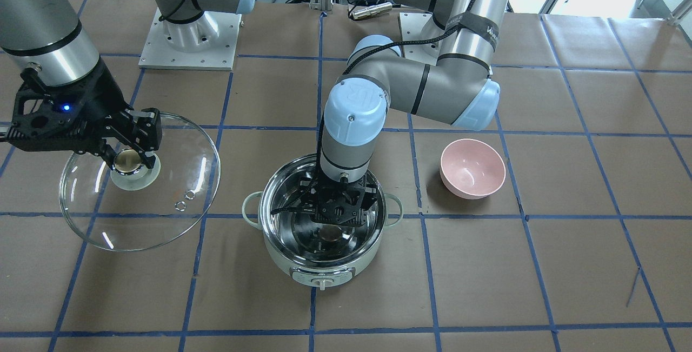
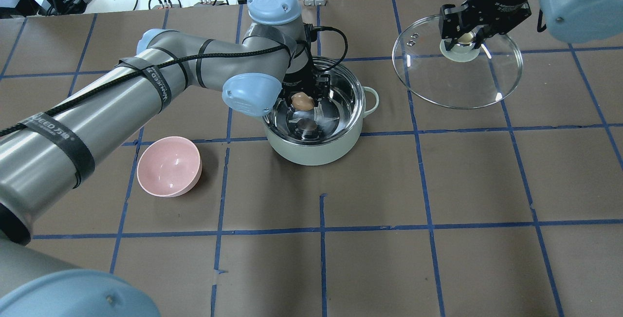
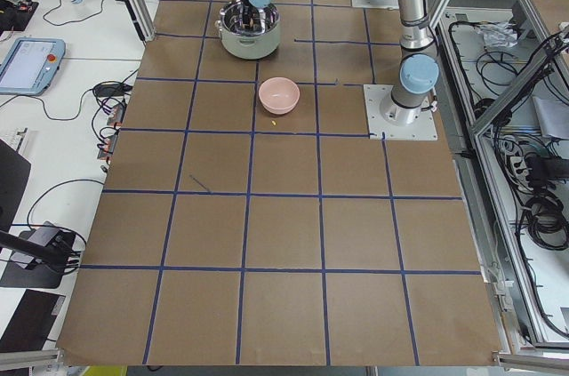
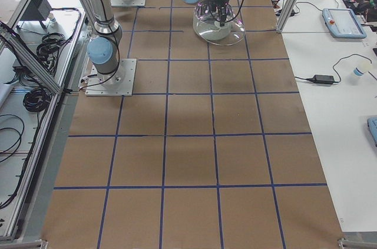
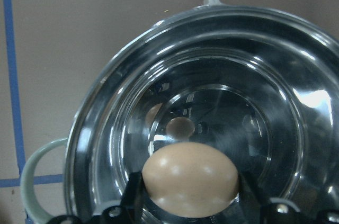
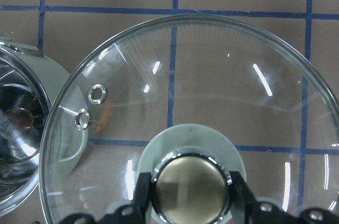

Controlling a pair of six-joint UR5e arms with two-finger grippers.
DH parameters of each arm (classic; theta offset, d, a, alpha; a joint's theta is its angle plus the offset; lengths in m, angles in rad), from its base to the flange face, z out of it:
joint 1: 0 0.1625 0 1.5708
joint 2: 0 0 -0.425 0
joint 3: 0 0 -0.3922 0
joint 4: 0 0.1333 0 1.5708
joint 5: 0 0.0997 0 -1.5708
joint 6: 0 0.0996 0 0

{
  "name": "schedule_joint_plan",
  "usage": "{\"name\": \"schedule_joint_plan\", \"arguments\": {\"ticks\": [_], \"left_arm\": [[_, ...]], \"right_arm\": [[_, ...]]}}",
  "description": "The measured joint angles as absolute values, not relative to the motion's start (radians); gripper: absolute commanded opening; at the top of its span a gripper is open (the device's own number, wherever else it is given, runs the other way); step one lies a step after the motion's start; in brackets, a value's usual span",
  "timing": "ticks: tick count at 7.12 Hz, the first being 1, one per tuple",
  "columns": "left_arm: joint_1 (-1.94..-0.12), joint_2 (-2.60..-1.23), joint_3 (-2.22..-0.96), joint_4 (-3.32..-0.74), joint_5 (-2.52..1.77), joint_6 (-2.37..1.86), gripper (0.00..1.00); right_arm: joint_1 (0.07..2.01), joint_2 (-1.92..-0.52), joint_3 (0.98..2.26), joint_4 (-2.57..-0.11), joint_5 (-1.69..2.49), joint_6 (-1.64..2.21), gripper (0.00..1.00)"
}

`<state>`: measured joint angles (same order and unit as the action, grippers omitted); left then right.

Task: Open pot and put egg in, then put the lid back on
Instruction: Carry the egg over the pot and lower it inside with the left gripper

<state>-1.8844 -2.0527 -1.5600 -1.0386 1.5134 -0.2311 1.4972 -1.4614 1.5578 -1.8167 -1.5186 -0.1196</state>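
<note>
Mint-green pot [image 2: 311, 154] is standing open; inside it the left end effector [image 2: 302, 100] is gripping the egg [image 5: 189, 177] low, for gentle release. Farther, the right end effector [image 2: 466, 39] is clamping the glass lid [image 2: 457, 83] by its knob [image 6: 190, 184], holding it aside.

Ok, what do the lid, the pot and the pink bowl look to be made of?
The lid: likely clear glass, see-through with sharp glints; its knob looks like brushed gold metal. The pot: mirror-polished steel inside, reflecting the egg; outside matt mint, plastic or enamel. The pink bowl: smooth, soft sheen, probably plastic or melamine.
</note>
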Motion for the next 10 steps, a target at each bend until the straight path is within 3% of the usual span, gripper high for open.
{"name": "schedule_joint_plan", "arguments": {"ticks": [1,3,4,5,7,10], "left_arm": [[-1.885,-2.064,-1.560,-1.036,1.499,-0.228,0.33],[-1.885,-2.072,-1.565,-1.034,1.491,-0.225,0.36],[-1.885,-2.073,-1.568,-1.034,1.491,-0.223,0.65],[-1.885,-2.072,-1.569,-1.034,1.491,-0.222,0.84],[-1.885,-2.068,-1.568,-1.035,1.494,-0.217,1.00],[-1.884,-2.008,-1.559,-1.059,1.499,-0.219,1.00]], "right_arm": [[1.497,-1.462,1.559,-1.817,-1.519,-0.120,0.40],[1.497,-1.462,1.560,-1.818,-1.519,-0.120,0.40],[1.497,-1.462,1.560,-1.818,-1.519,-0.120,0.40],[1.497,-1.462,1.560,-1.818,-1.519,-0.120,0.40],[1.497,-1.462,1.561,-1.818,-1.519,-0.120,0.40],[1.499,-1.463,1.564,-1.818,-1.519,-0.116,0.40]]}}
